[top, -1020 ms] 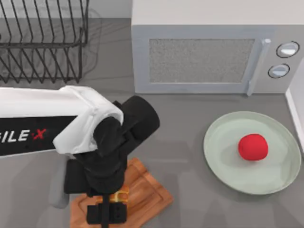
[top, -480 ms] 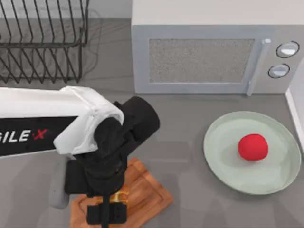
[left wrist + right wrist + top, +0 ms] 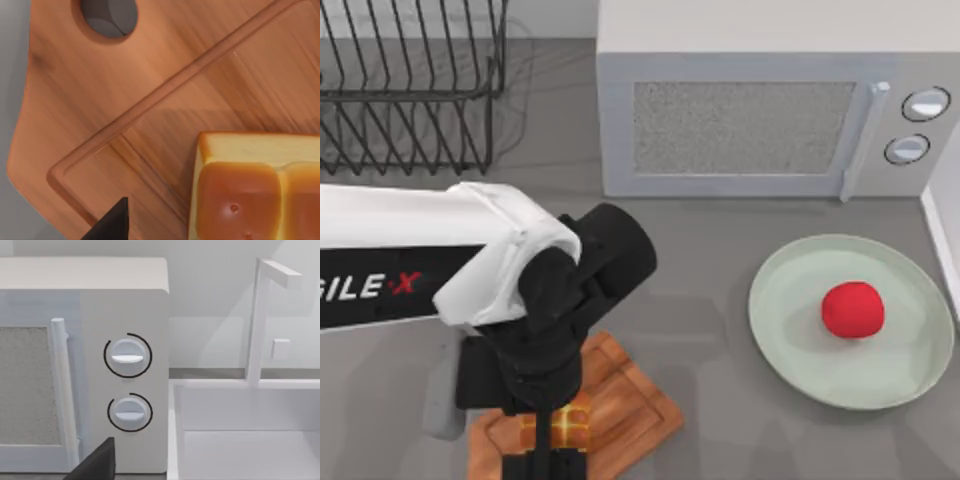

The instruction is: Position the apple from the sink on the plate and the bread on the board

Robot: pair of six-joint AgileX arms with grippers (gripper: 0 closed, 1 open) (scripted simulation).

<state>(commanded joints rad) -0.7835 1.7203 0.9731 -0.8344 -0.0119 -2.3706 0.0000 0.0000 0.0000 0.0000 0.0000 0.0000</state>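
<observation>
Wooden board [image 3: 630, 405] near left front edge | bread [image 3: 567, 425] on it | left gripper [image 3: 552, 455] above

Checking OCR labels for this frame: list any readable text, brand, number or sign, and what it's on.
"ILE X": white letters with a red X, on the black panel of the left arm in the top view; the word's start is cut off by the picture's edge.
Microwave: two round knobs, no numbers or markings legible around them.
Cutting board, bread, plate, apple: no text.
</observation>
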